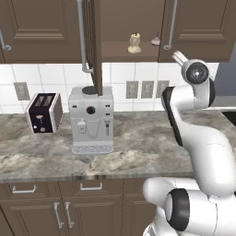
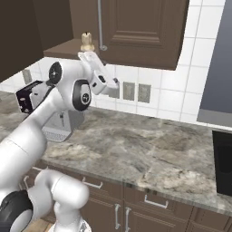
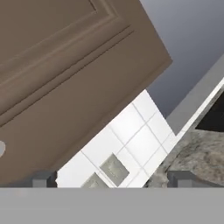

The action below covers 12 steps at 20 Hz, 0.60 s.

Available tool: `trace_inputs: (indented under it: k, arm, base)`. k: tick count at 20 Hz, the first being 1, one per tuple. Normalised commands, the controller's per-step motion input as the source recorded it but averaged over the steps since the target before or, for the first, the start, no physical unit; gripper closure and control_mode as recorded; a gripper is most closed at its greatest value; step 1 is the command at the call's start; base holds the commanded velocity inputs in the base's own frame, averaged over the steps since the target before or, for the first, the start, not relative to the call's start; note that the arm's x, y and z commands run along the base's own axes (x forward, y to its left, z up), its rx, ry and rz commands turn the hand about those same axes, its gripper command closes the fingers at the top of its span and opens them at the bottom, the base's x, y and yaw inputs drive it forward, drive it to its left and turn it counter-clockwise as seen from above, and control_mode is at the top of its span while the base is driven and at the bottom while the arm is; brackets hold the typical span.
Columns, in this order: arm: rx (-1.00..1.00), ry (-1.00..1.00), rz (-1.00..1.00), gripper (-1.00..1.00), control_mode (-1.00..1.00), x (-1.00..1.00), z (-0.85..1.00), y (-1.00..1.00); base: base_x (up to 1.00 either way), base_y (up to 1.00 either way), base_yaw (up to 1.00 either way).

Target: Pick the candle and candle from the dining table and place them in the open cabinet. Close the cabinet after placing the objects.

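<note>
Pincer (image 3: 112, 181), jaws standing wide apart and empty, is hanging right of the open cabinet (image 1: 129, 23); the swung-out door (image 1: 92, 41) is lying leftward.

Arm raised, elbow bent; gripper (image 3: 113, 178) apparently wide open, empty.

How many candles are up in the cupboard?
2. A stubby cream candle stands on the open cabinet shelf, near the middle. A small reddish thing to its right, by the closed door's handle, looks like the second candle, partly hidden.
</note>
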Motion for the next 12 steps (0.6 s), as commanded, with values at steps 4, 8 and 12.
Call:
trace_inputs:
  k: [4,8,12]
  arm:
    - [0.07,0.21,0.16,-1.0,-1.0,-0.4,-0.04,0.29]
    - [-0.03,0.19,0.17,-1.0,-1.0,-0.27,-0.17,0.34]
    - [-0.11,0.09,0.2,-1.0,-1.0,-0.08,-0.07,0.38]
  base:
    - [0.0,0.0,0.0]
    - [0.0,0.0,0.0]
    - [0.0,0.0,0.0]
